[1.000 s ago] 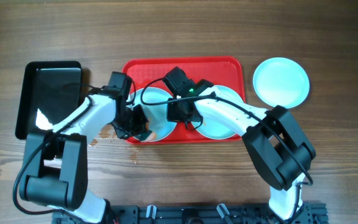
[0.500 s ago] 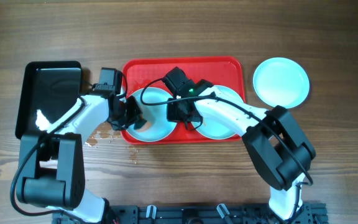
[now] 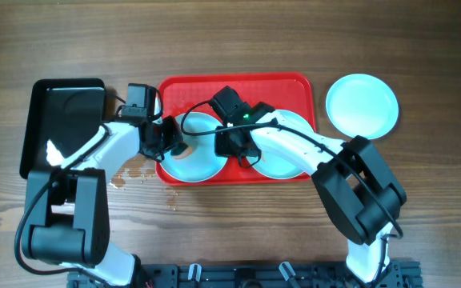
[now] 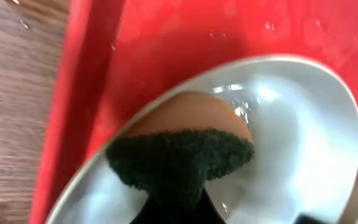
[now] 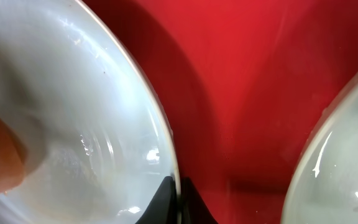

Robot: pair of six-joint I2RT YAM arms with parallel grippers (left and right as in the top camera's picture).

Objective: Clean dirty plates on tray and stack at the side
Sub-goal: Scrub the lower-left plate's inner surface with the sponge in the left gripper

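Observation:
The red tray [image 3: 278,84] carries two pale plates. My left gripper [image 3: 172,144] is shut on a sponge [image 4: 185,155] with a dark green scrub face and an orange back. The sponge is pressed onto the wet left plate [image 3: 205,162] near its left rim. In the left wrist view this plate [image 4: 303,137] fills the lower right of the frame, and my left gripper [image 4: 176,210] shows only as dark tips behind the sponge. My right gripper [image 3: 232,149] is shut on the same plate's right rim [image 5: 166,143], one finger on each side. The second plate [image 3: 285,166] lies under the right arm. A third plate [image 3: 362,105] sits on the table right of the tray.
A black rectangular tray [image 3: 62,112] lies left of the red tray. Water drops [image 3: 130,174] spot the wood near the red tray's front left corner. The two arms meet over the tray's left half.
My left gripper has moved with the sponge from the front left of the plate toward its back left rim. The right gripper has kept its hold and not moved.

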